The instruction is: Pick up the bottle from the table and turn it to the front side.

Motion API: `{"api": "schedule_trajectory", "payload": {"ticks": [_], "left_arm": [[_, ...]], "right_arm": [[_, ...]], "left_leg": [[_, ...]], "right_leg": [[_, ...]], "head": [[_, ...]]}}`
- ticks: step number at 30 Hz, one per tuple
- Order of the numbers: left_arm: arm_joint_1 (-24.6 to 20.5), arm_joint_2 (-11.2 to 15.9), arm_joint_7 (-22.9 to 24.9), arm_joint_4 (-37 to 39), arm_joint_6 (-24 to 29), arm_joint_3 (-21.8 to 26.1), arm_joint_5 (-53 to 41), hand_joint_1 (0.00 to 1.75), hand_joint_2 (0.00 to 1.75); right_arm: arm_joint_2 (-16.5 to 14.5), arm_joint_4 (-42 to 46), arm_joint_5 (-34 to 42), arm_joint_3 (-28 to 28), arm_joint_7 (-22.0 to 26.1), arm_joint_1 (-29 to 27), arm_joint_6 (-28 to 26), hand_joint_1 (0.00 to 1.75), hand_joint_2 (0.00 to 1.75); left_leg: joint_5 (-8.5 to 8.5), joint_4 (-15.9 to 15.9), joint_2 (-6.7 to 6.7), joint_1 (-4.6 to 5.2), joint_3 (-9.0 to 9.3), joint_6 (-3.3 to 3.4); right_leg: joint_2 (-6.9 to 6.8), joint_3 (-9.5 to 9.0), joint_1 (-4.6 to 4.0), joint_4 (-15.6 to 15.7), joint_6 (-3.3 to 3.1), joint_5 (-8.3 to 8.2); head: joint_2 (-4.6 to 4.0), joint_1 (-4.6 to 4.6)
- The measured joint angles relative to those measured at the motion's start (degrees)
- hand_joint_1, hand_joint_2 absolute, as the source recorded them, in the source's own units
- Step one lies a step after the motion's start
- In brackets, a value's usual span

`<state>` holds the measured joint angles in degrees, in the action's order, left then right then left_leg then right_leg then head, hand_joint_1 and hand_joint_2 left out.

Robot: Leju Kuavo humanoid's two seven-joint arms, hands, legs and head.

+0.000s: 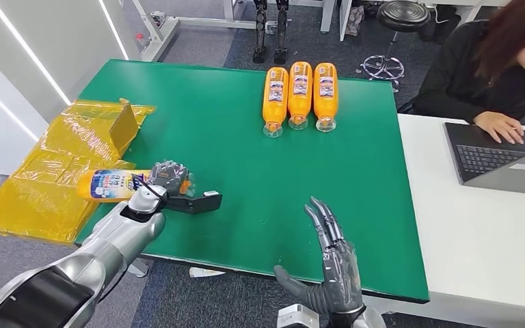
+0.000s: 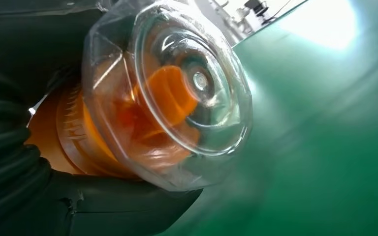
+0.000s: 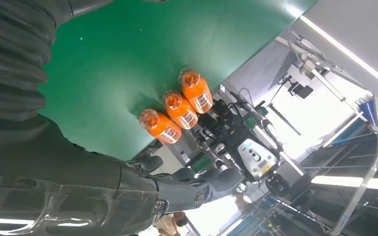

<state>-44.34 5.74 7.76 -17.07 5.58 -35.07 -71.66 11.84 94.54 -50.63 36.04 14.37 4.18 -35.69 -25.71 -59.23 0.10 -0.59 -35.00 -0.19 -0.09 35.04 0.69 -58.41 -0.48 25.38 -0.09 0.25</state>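
An orange bottle with a white and blue label lies on its side at the left edge of the green table. My left hand grips it near the cap end. The left wrist view looks straight at its clear cap over the orange neck, with my dark fingers wrapped beside it. My right hand hovers open over the table's front edge, fingers straight and spread. Three more orange bottles lie side by side at the far middle of the table, also visible as a row in the right wrist view.
A cardboard box wrapped in yellow tape hangs off the table's left side under the held bottle. A person in black sits at the right, with a hand on a laptop on a white desk. A stool stands behind.
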Motion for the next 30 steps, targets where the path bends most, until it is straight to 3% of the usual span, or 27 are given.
{"api": "schedule_trajectory", "payload": {"ticks": [2, 3, 6, 7, 23, 27, 30], "left_arm": [[-0.3, 0.43, 0.63, 0.39, -0.82, -0.08, -0.41, 1.75, 1.75], [-0.43, 0.62, 0.87, 0.57, -1.23, -0.09, -0.53, 1.56, 1.75], [-0.75, 1.09, 1.35, 1.07, -2.09, -0.09, -0.77, 0.25, 1.75], [-0.82, 1.2, 1.48, 1.2, -2.28, -0.09, -0.86, 0.0, 1.75], [-2.09, 0.83, 0.18, 1.73, -1.34, -0.18, -2.46, 0.0, 1.75], [-2.69, -0.07, -1.37, 1.73, 4.16, -0.18, -1.79, 0.0, 1.75], [-3.02, -0.97, -2.85, 1.28, 12.72, -0.13, -1.56, 0.0, 1.75]], "right_arm": [[-0.27, -0.23, -0.14, 0.0, 0.02, 0.14, 0.42, 0.0, 1.75], [-0.39, -0.32, -0.27, 0.0, -0.05, 0.21, 0.62, 0.0, 1.75], [-0.76, -0.44, -1.09, 0.0, -0.52, 0.27, 1.24, 0.0, 1.75], [-0.9, -0.46, -1.45, 0.0, -0.68, 0.27, 1.41, 0.0, 1.75], [-2.75, -0.62, -4.02, -0.18, -1.79, 0.42, 3.27, 0.0, 1.75], [-2.8, -0.62, -4.16, -0.55, -1.78, 0.1, 3.33, 0.0, 1.75], [-3.0, -0.41, -4.89, -1.08, -2.17, -0.65, 3.53, 0.0, 1.75]], "left_leg": [[0.0, 0.0, -0.01, -0.01, 0.0, 0.0], [0.0, 0.0, -0.01, -0.02, 0.0, 0.0], [0.0, 0.0, -0.01, -0.02, 0.0, -0.01], [0.0, 0.0, -0.01, -0.02, 0.0, -0.01], [0.01, 0.0, -0.02, -0.02, 0.02, -0.01], [0.01, -0.01, -0.02, -0.02, 0.01, -0.01], [0.01, -0.01, -0.03, -0.01, 0.0, -0.01]], "right_leg": [[0.0, 0.0, 0.0, -0.01, 0.0, 0.0], [0.0, 0.0, -0.01, -0.01, 0.0, 0.0], [-0.01, 0.0, -0.02, -0.02, 0.0, 0.0], [-0.01, 0.0, -0.02, -0.02, 0.0, 0.0], [-0.01, 0.0, -0.01, -0.01, 0.0, 0.0], [-0.01, 0.01, -0.01, -0.01, 0.0, 0.0], [-0.02, 0.01, -0.01, 0.0, 0.0, 0.0]], "head": [[0.0, 0.0], [0.0, 0.0], [0.0, 0.01], [0.0, 0.0], [0.0, 0.01], [0.0, 0.01], [0.0, 0.01]]}}
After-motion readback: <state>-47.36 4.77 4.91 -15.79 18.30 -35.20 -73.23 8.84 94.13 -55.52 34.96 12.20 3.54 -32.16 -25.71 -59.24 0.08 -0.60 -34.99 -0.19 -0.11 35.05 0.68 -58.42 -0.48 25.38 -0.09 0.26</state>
